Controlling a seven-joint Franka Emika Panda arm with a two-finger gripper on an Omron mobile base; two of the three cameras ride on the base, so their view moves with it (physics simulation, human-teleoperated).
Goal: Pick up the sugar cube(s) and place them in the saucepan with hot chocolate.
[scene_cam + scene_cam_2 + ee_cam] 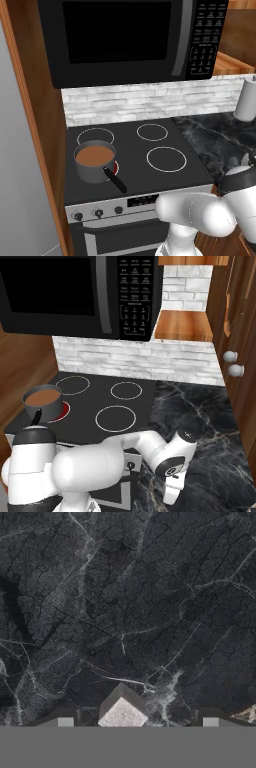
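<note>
Sugar cube [122, 711] sits on dark marble counter [150, 602], between left fingertip [65, 722] and right fingertip [210, 722], touching neither. Fingers released, spread wide. Judged light, rigid, crumbly at corners: grip opposite flat faces, moderate force. Saucepan [95, 161] stands well apart on stove [160, 172].

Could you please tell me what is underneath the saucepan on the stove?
The saucepan sits on the front-left burner, which glows red at the pan's edge. The pan covers the rest of the burner. Brown liquid fills the pan.
</note>
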